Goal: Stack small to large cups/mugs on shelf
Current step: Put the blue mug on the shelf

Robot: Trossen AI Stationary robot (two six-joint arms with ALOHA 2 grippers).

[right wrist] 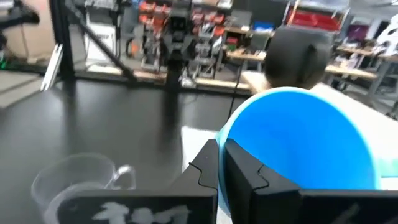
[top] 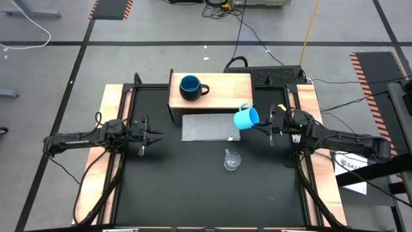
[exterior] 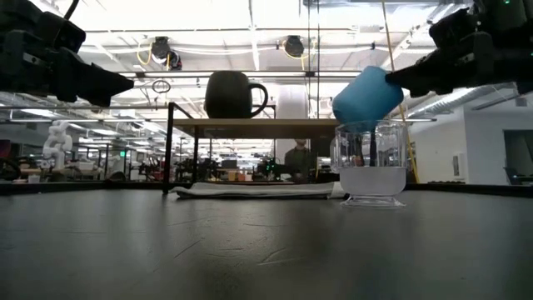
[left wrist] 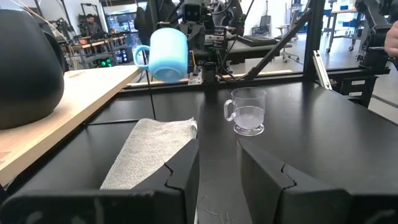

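You get bright, even overhead light with glare from the ceiling strips behind the shelf (exterior: 250, 127), silhouetting the dark mug (exterior: 233, 93) on it, while the light-blue mug (right wrist: 305, 140) blurs at the right wrist.

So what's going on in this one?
The right gripper is shut on the rim of the light-blue mug and holds it tilted in the air by the shelf's right end, above the grey mat's corner. The navy mug already stands on the shelf. The clear cup sits on the table in front of the mat. The left gripper waits empty, left of the mat.
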